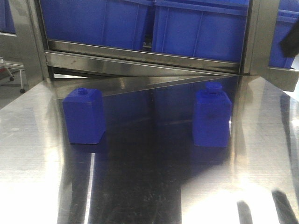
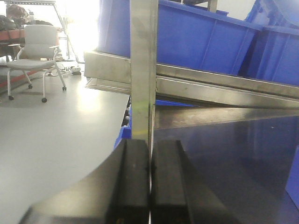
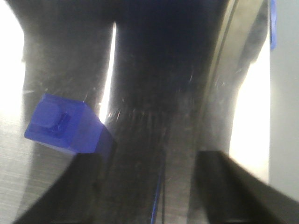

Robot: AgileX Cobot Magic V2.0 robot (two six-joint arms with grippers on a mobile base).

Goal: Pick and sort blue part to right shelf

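Well above the steel table, the right gripper hangs with its fingers spread wide. A blue part stands just beyond the finger at the picture's left, outside the gap; blur hides whether they touch. The left gripper has its pads pressed together on nothing, facing a steel post. Farther along the table two blue parts stand upright and well apart, the left part and the right part; the one under the right wrist is probably one of these. Behind them runs a shelf rail carrying blue bins.
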